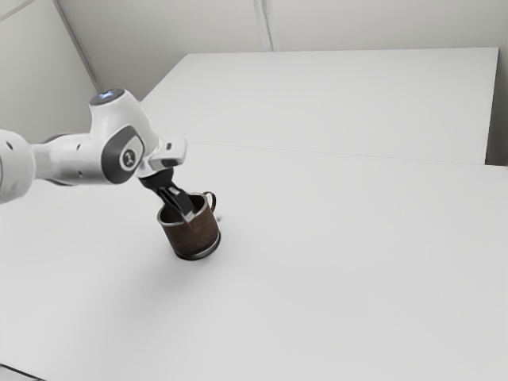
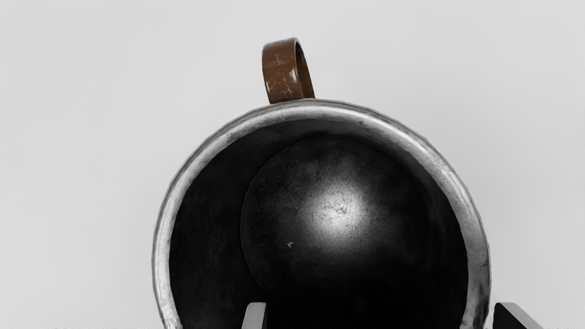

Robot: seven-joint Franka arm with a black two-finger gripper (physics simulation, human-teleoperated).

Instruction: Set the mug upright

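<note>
Mug [image 1: 193,236] with glossy, scuffed brown handle [image 2: 279,71], worn metallic rim [image 2: 201,157] and dark, softly shining interior [image 2: 336,210]

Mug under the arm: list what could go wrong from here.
The open jaws straddle one side of the mug's rim, one inside the mouth and one outside. Closing them could drag or tip the mug if the inner one meets the wall first or hardest.
A sideways swing might catch the inner jaw on the wall and topple the mug.
The handle sticks out away from the jaws, so a grip on the wall alone may let the mug twist.
</note>
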